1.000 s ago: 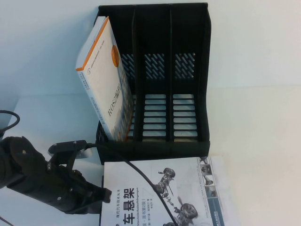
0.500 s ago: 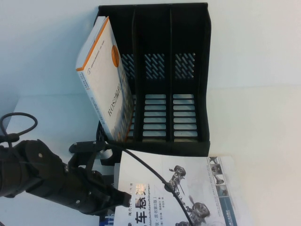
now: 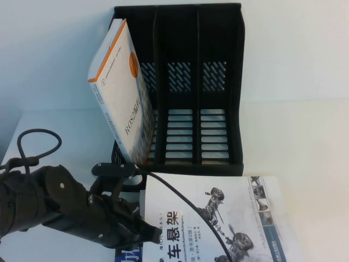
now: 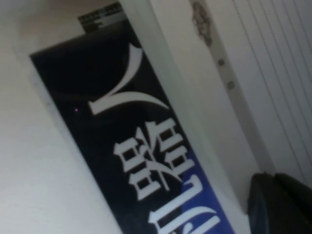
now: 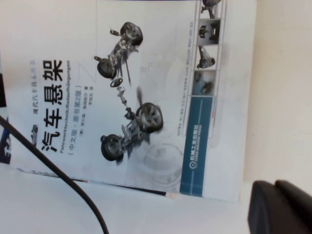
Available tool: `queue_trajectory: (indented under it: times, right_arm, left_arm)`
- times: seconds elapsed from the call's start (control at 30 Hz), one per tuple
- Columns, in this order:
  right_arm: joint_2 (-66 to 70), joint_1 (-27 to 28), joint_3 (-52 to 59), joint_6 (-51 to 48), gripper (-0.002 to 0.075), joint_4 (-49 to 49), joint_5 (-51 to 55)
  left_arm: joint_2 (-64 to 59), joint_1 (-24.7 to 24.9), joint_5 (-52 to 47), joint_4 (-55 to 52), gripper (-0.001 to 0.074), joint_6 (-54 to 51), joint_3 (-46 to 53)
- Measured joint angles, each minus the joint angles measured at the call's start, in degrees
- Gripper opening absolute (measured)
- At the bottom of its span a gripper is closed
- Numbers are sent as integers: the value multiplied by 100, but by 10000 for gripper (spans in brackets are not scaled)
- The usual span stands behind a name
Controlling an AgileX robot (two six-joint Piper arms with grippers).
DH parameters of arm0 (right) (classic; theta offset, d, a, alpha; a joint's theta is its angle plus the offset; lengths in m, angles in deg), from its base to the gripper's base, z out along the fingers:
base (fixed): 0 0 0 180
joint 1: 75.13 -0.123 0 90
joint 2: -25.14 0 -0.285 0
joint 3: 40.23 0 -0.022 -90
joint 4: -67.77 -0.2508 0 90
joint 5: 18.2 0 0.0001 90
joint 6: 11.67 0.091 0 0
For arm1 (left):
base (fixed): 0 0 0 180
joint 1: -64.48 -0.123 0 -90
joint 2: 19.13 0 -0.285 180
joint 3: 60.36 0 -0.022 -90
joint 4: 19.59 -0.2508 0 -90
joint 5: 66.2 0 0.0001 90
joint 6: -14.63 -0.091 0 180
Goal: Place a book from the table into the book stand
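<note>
With the book [image 3: 218,218] lying flat on the table [image 3: 305,142] just before the stand [image 3: 218,98], its left edge is best lifted squarely by the left gripper [image 3: 144,234], whose fingers are closed; the right gripper shows only in the right wrist view.

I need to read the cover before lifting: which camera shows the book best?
The right wrist view: the book shows nearly whole, title and blue-grey strip legible. The high view shows only its upper part, the left gripper at its left edge. The left wrist view shows a dark book instead. The right gripper shows only in the right wrist view.
</note>
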Motion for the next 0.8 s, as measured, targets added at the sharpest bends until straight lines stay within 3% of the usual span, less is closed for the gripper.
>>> queue_trajectory:
  times: [0.4,0.8]
  right_arm:
    - [720,0,0,-137,-2,-91,-162]
    - [1207,0,0,-208,-2,-141,-394]
  left_arm:
    - [15,-9,51,-1633,-4,1267,0]
    - [-6,-9,19,-980,-4,793,0]
